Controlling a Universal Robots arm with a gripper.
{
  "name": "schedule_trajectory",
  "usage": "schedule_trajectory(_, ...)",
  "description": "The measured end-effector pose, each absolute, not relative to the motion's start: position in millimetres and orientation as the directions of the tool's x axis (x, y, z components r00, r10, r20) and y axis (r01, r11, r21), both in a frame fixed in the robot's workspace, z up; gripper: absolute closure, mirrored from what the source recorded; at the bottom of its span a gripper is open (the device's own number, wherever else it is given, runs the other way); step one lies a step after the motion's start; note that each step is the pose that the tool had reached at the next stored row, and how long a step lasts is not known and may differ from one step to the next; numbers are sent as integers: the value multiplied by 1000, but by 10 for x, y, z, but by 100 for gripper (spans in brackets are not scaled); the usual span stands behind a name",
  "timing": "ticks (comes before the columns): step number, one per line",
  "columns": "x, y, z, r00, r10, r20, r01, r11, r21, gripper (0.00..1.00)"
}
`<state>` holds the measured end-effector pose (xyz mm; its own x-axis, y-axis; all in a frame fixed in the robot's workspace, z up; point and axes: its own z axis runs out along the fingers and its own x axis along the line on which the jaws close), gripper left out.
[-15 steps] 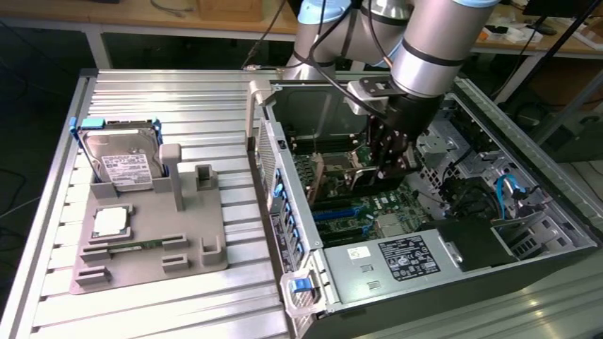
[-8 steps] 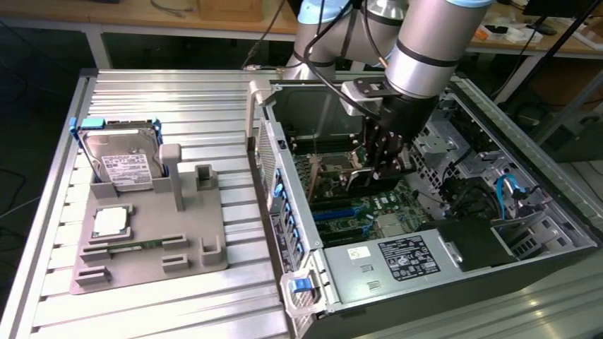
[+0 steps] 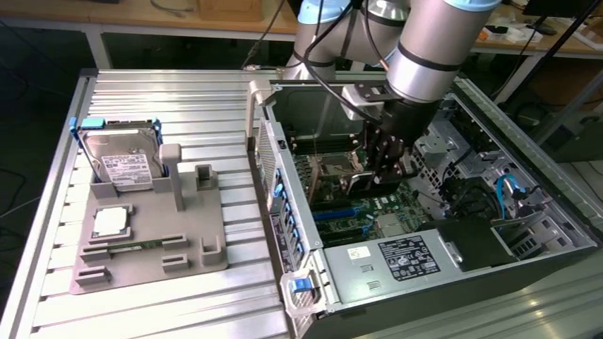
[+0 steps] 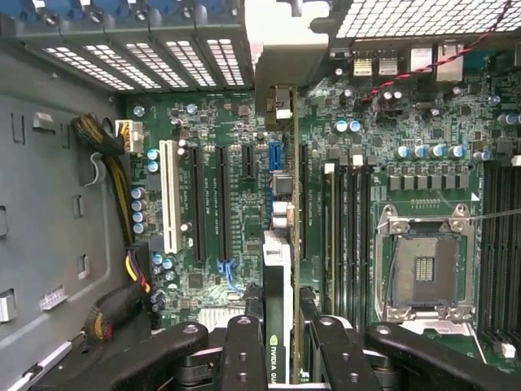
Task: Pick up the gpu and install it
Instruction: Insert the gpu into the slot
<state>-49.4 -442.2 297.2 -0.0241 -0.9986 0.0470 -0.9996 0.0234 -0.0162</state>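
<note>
My gripper (image 3: 382,176) is down inside the open computer case (image 3: 282,169), just above the motherboard (image 3: 377,212). It is shut on the gpu (image 4: 278,269), which the wrist view shows edge-on between the two black fingers (image 4: 244,350). The gpu is a thin card with a black cooler block, and its silver end bracket (image 4: 277,49) reaches toward the case's rear slot openings. The card hangs over the motherboard (image 4: 203,122) between the black expansion slots (image 4: 199,204) and the memory slots (image 4: 342,220). I cannot tell whether its edge touches a slot. In the exterior view the gpu (image 3: 361,185) appears as a dark slab under the gripper.
A grey fixture tray (image 3: 188,233) on the slatted table at the exterior view's left holds a silver hard drive (image 3: 123,159) and a small chip (image 3: 111,220). Inside the case are the bare CPU socket (image 4: 423,269), cable bundles (image 4: 122,277) and a power supply (image 3: 405,258).
</note>
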Motion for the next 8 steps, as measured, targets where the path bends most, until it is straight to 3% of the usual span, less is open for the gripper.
schedule_trajectory(8,-567,-4431,2969,-24,-999,44,-1000,23,-16,73)
